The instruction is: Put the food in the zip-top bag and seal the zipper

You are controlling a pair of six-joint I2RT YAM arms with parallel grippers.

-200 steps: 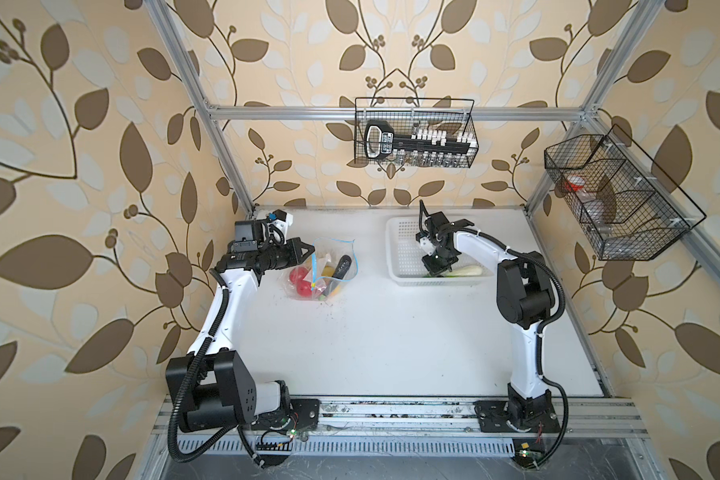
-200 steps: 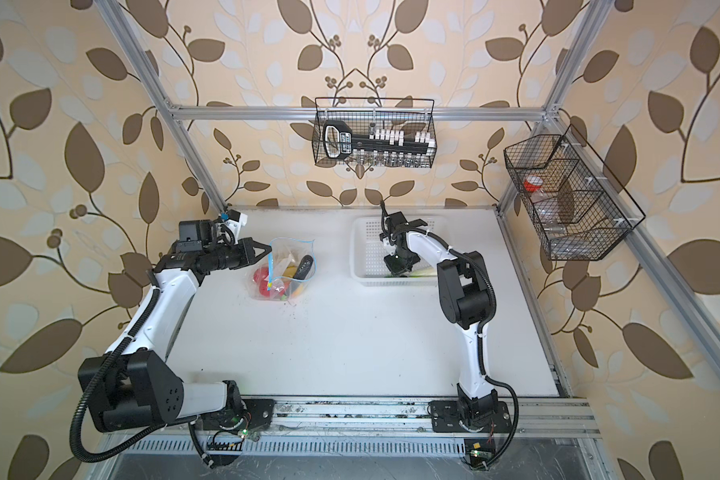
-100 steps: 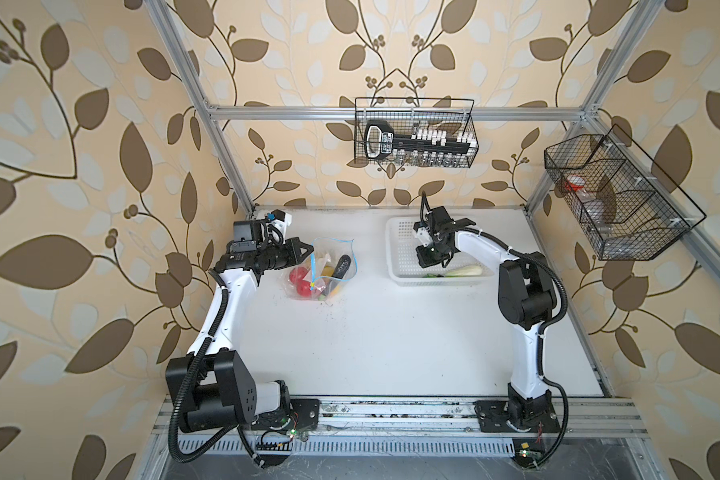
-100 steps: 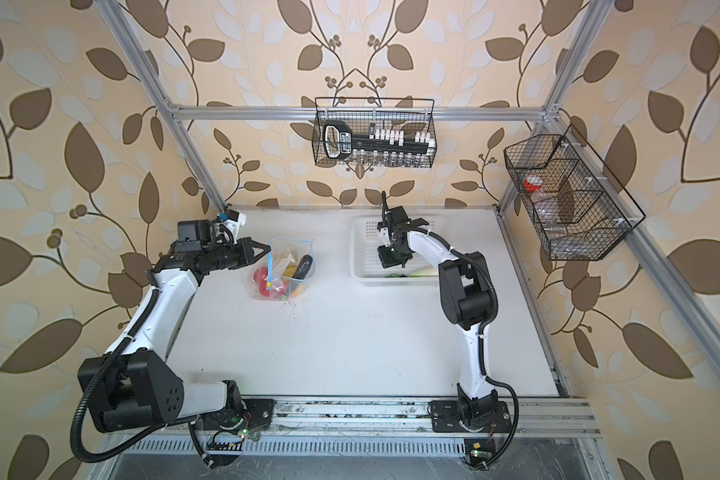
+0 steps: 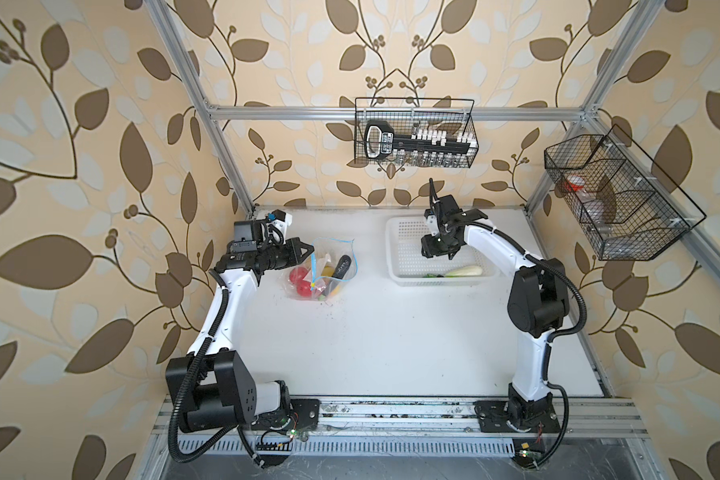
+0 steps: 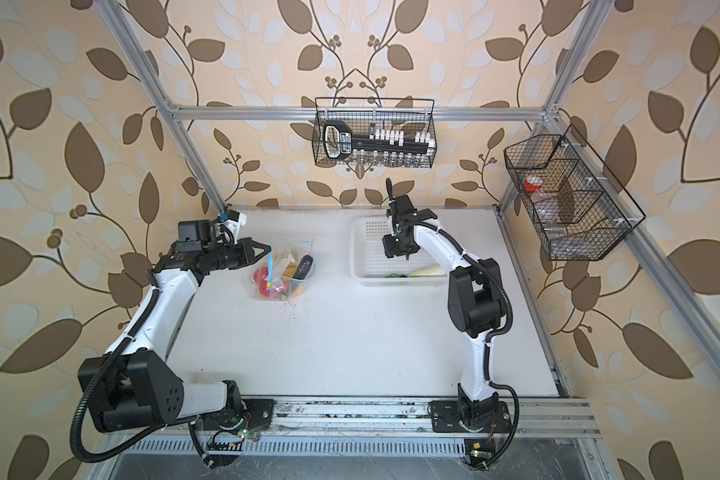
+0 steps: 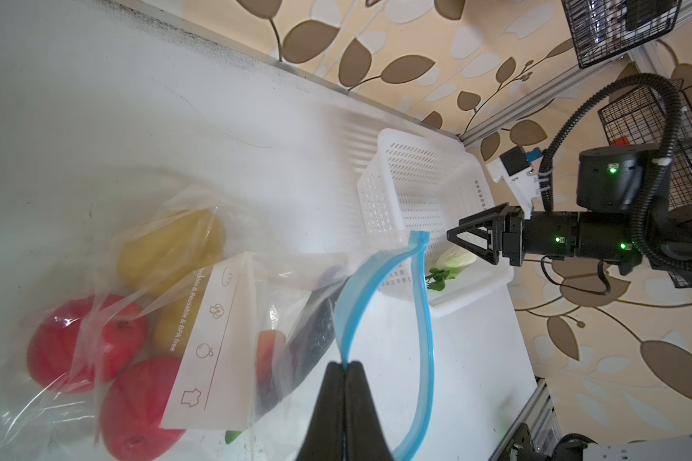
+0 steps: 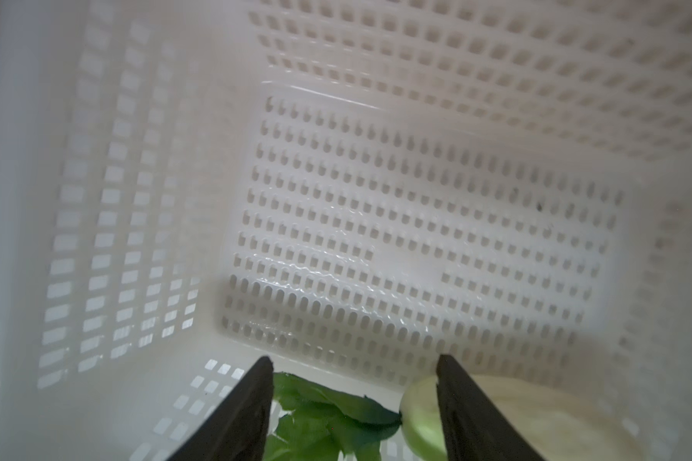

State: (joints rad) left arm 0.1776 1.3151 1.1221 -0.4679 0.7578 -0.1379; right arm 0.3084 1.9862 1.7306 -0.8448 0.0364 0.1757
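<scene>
The right gripper (image 8: 352, 361), fingers shut a second ago, is now hovering open over the radish (image 8: 496, 415) lying in the basket (image 8: 416, 199), apparently the last food unbagged, while the left gripper (image 7: 344, 365) is clamping the zipper (image 7: 422, 319), holding the bag (image 7: 224, 339) open on the tabletop (image 5: 391, 332).

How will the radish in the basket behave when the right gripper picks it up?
The radish looks smooth and rounded, so it may roll or slip when squeezed. Its green leaves look thin and floppy, probably a poor hold. The right gripper stands open over the leafy end; the body seems the safer grip.
</scene>
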